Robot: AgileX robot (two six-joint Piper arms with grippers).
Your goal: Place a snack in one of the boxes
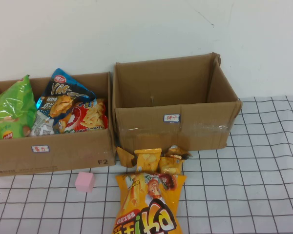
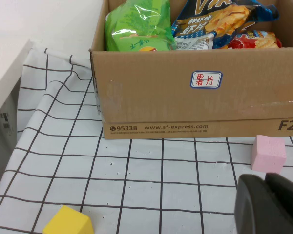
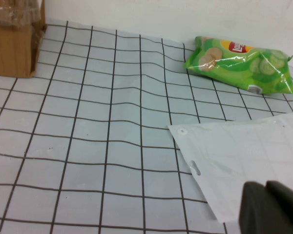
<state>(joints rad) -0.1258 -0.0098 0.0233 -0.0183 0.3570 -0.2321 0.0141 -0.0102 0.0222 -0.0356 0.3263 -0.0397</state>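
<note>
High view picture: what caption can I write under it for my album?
Two cardboard boxes: left box full of snacks, right box empty, orange snack bag waiting in front.

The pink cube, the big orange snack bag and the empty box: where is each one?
pink cube [image 1: 84,181], high view, on its top face.
orange snack bag [image 1: 147,207], high view, on its printed front.
empty box [image 1: 176,122], high view, on its front wall beside the label.

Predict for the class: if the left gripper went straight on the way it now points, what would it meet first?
Probably the left box, which stands on the table ahead of the left gripper, with the pink block just in front of it. Depth is unclear. The right gripper is over the cloth near a white bag.
</note>
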